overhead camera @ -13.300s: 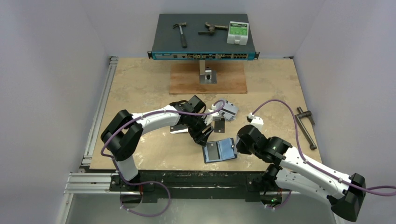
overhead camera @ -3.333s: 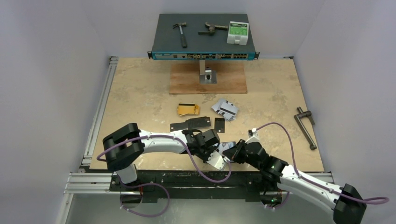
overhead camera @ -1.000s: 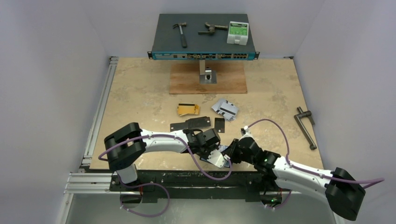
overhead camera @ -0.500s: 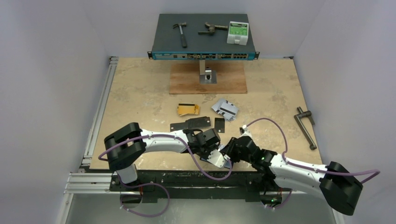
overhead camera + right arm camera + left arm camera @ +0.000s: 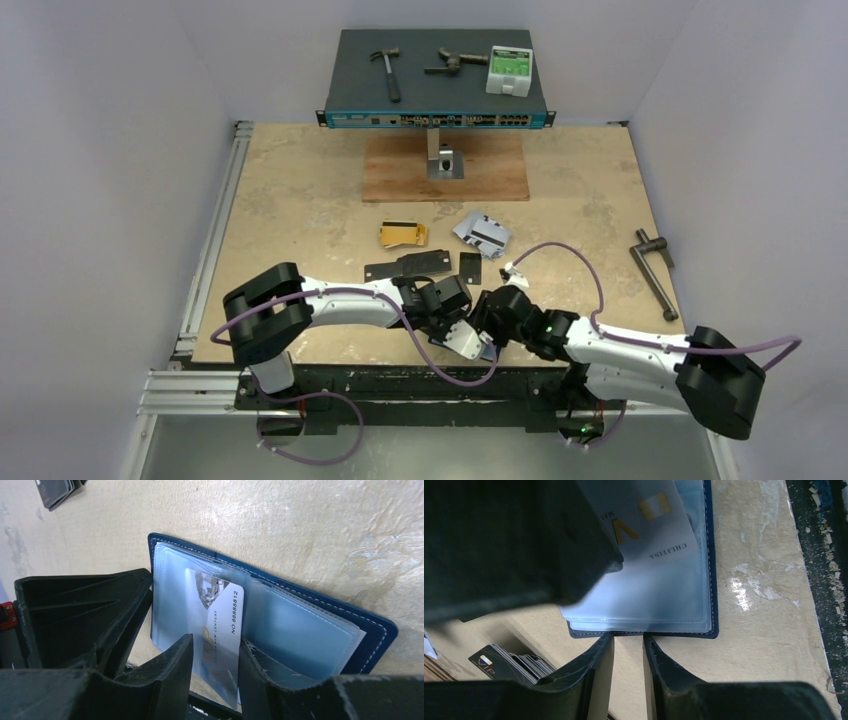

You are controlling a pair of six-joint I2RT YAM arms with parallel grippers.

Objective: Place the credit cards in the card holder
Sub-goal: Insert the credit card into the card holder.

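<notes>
card holder (image 5: 374,626) navy, white stitching, clear sleeves; card (image 5: 220,615) silver-white, gold lettering; surface (image 5: 325,525) mottled beige

A beige, stone-patterned tabletop (image 5: 300,180) was enclosed at 9, 12 and 3 o'clock by plain pale lavender walls (image 5: 100,150) under even, diffuse light. At 12 o'clock stood a dark network switch (image 5: 436,85) carrying a hammer (image 5: 390,75), with a wooden board (image 5: 400,172) just before it. An aluminium rail (image 5: 213,240) ran along the 9 o'clock edge; a metal crank (image 5: 655,275) lay at 3 o'clock.
</notes>
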